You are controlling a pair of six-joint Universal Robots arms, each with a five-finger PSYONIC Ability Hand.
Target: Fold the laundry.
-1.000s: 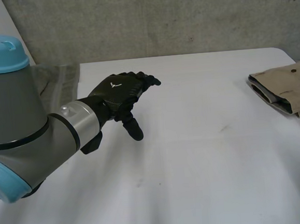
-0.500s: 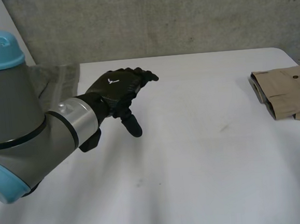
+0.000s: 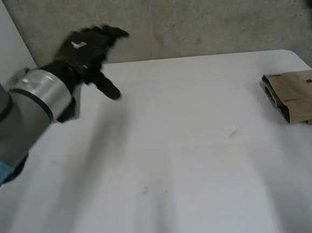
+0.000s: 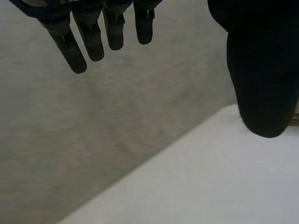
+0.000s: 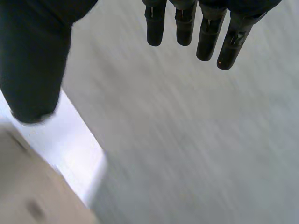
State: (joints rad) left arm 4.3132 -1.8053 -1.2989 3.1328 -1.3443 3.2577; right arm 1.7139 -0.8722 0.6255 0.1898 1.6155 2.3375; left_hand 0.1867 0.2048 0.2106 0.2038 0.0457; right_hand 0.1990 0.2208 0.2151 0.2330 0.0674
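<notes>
The white surface [image 3: 192, 162] is bare between the two hands, and the left arm [image 3: 15, 116] comes in over its near-left part. Apart from a grey cloth at the far left, the only laundry is a tan garment [image 3: 300, 97], already folded into a compact bundle. It lies well apart from the left hand [image 3: 86, 49], straight across the surface from that hand's fingertips. Its rolled, open end faces the left hand, and its long axis runs away toward the right arm's side. The right hand [image 5: 32, 60] is much the nearer. In the right wrist view the garment [image 5: 32, 196] sits just under that hand's thumb, while its fingers [image 5: 205, 37] point past it over the surface's edge [image 5: 74, 135]. Both hands hold nothing. The left hand's fingers [image 4: 88, 37] are straight and slightly spread, well clear of the thumb [image 4: 261, 70], and the right hand's are the same. Judging by this, any next handling of the bundle falls to the right hand, which would need to bring its fingers back toward its thumb side.
</notes>
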